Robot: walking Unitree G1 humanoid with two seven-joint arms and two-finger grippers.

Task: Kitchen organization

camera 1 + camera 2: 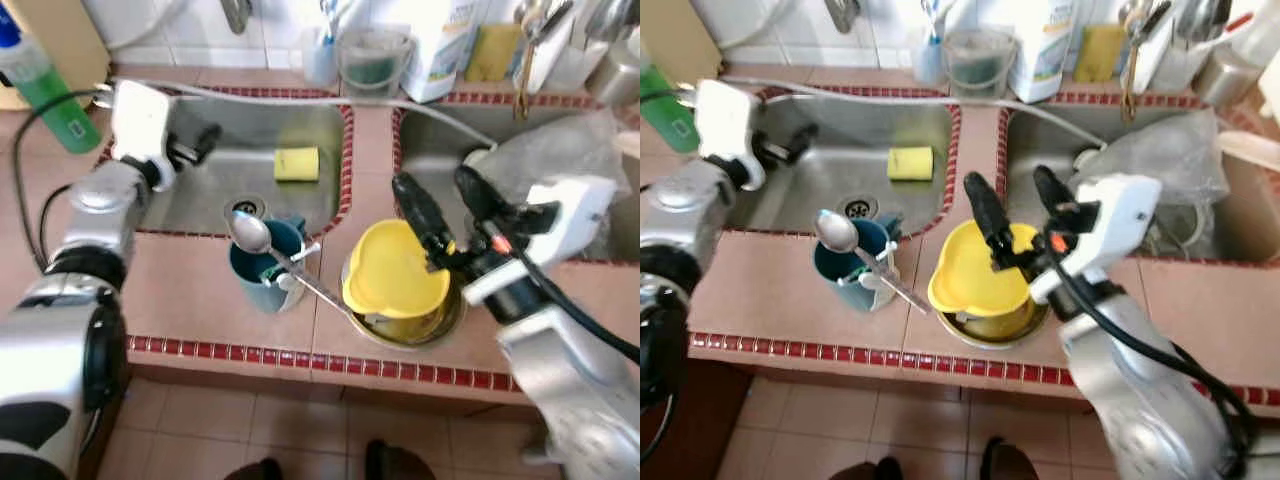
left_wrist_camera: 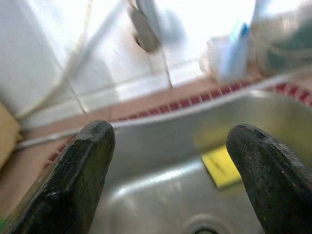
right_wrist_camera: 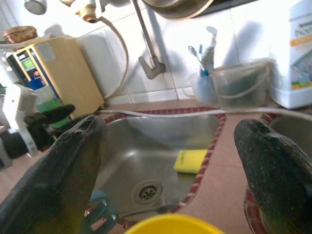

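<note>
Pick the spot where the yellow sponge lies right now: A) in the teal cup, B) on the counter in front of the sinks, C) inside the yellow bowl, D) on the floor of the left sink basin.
D: the yellow sponge lies flat on the steel floor of the left sink basin, behind the drain and apart from the teal cup on the counter.

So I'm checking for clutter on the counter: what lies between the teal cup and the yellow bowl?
In the left eye view, a spoon's metal handle slants from the teal cup toward the yellow bowl, crossing bare tile.
</note>
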